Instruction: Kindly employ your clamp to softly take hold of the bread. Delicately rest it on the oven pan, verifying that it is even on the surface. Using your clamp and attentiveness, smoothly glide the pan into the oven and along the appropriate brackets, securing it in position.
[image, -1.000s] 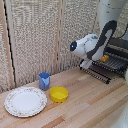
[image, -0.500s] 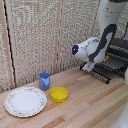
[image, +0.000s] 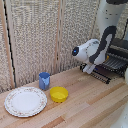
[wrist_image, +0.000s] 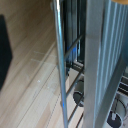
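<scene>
At far right, the clamp (image: 91, 69) meets the oven pan (image: 111, 64) projecting from the oven (image: 119, 50); the fingers are open. Pan: probably rigid, slippery; grip its front rim.

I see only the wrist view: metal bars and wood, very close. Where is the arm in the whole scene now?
Observer: The white arm bends low over the oven pan, at the exterior view's right.
Operator: Where is the oven itself?
Observer: The oven stands directly behind the pan, at the right edge.
Operator: What else is there?
Observer: A blue cup, a yellow bowl and a patterned plate, all toward the exterior view's left.
</scene>
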